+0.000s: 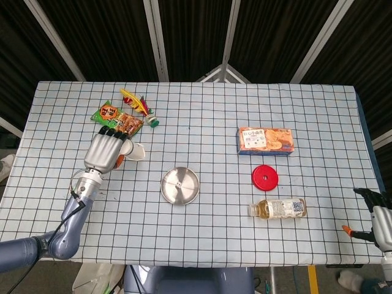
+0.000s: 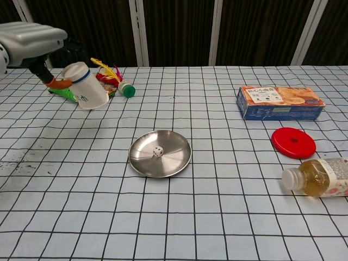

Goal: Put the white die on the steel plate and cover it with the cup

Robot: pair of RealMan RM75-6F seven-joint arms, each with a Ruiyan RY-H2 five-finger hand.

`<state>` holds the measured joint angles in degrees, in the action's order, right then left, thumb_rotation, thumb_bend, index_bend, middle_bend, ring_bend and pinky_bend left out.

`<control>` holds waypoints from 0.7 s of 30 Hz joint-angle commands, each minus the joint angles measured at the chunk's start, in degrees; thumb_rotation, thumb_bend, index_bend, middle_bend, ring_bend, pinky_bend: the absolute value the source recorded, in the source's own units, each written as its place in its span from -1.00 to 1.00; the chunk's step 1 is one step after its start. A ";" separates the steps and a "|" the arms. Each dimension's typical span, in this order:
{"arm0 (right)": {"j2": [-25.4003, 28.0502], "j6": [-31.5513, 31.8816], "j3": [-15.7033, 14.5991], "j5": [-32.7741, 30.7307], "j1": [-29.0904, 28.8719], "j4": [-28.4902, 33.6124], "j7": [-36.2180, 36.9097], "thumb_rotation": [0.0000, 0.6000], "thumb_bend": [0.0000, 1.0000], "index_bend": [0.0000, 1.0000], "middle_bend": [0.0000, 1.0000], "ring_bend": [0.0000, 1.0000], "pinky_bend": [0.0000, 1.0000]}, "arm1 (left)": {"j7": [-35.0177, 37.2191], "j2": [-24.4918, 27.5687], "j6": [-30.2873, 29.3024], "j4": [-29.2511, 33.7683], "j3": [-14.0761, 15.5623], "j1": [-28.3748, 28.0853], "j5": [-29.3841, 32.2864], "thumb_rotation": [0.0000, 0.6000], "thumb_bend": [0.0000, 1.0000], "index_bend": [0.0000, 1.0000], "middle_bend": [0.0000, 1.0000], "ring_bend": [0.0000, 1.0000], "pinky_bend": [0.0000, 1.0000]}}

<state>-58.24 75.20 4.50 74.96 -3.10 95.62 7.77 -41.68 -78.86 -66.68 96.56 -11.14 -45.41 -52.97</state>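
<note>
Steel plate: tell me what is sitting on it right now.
The steel plate holds only the white die, near its centre and uncovered. The cup is off to the side, lifted and tilted in the left hand.

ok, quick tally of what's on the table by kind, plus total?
Snack packet: 1 (green and orange)
Cracker box: 1
Drink bottle: 1
Red disc: 1
Steel plate: 1
White die: 1, on the plate
Cup: 1, held tilted off the table by the left hand
Feathered shuttlecock toy: 1
Total: 8
</note>
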 commanded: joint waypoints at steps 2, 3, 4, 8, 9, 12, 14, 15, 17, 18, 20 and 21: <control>0.25 0.50 -0.04 0.26 0.31 0.12 0.36 1.00 -0.81 -0.58 -0.62 -0.70 -0.98 | -3.45 2.42 -1.06 8.56 -2.59 -2.29 -0.37 1.00 0.06 -0.28 -0.25 -0.49 -0.63; 0.39 0.70 0.03 0.33 0.38 0.15 0.61 1.00 -0.81 -0.58 -0.62 -0.70 -0.98 | -4.01 2.53 -0.84 10.63 -3.10 -2.82 0.39 1.00 0.06 -0.28 -0.25 -0.49 -0.63; 0.35 0.75 0.08 0.36 0.38 0.15 0.75 1.00 -0.81 -0.58 -0.62 -0.70 -0.98 | -4.74 2.61 -0.53 12.61 -3.52 -3.41 1.36 1.00 0.06 -0.28 -0.25 -0.49 -0.63; 0.49 1.09 0.15 0.33 0.60 0.11 1.28 1.00 -0.81 -0.58 -0.62 -0.70 -0.98 | -8.50 2.25 0.39 16.86 -4.23 -5.88 4.83 1.00 0.06 -0.26 -0.25 -0.49 -0.63; 0.55 1.13 0.11 0.38 0.66 0.07 1.42 1.00 -0.81 -0.58 -0.62 -0.70 -0.98 | -10.16 1.88 0.23 17.58 -4.18 -6.65 6.13 1.00 0.06 -0.26 -0.25 -0.49 -0.64; 0.66 1.37 0.08 0.52 0.84 -0.03 1.86 1.00 -0.81 -0.58 -0.62 -0.70 -0.98 | -14.20 0.17 0.13 18.98 -3.79 -8.83 11.02 1.00 0.06 -0.25 -0.25 -0.49 -0.65; 0.68 1.68 0.09 0.66 1.00 -0.16 2.20 1.00 -0.81 -0.58 -0.62 -0.70 -0.98 | -17.40 -1.21 -0.21 19.65 -4.00 -10.96 16.51 1.00 0.06 -0.25 -0.25 -0.50 -0.66; 0.83 1.78 0.12 0.67 1.07 -0.22 2.40 1.00 -0.81 -0.58 -0.62 -0.70 -0.98 | -19.22 -1.85 -0.55 19.55 -4.06 -12.16 18.67 1.00 0.06 -0.25 -0.25 -0.51 -0.67; 1.02 1.90 0.17 0.64 1.17 -0.25 2.69 1.00 -0.81 -0.58 -0.62 -0.70 -0.98 | -21.82 -2.70 -1.24 19.39 -4.18 -13.89 22.08 1.00 0.06 -0.25 -0.27 -0.52 -0.69; 1.02 1.81 0.12 0.60 1.20 -0.36 2.76 1.00 -0.81 -0.58 -0.62 -0.70 -0.98 | -22.86 -3.29 -1.68 19.38 -4.54 -14.86 24.52 1.00 0.06 -0.25 -0.27 -0.53 -0.69; 0.99 1.73 0.10 0.50 1.22 -0.45 2.81 1.00 -0.81 -0.58 -0.62 -0.70 -0.98 | -24.11 -3.99 -2.44 19.27 -5.19 -16.20 27.92 1.00 0.05 -0.25 -0.28 -0.53 -0.70; 0.99 1.69 0.12 0.42 1.22 -0.48 2.83 1.00 -0.81 -0.58 -0.62 -0.70 -0.98 | -24.98 -4.40 -2.89 19.01 -5.52 -17.09 29.93 1.00 0.05 -0.25 -0.28 -0.53 -0.70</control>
<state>-57.25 76.91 4.61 75.40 -1.89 95.16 10.59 -63.09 -81.29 -68.09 115.43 -15.64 -59.21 -28.46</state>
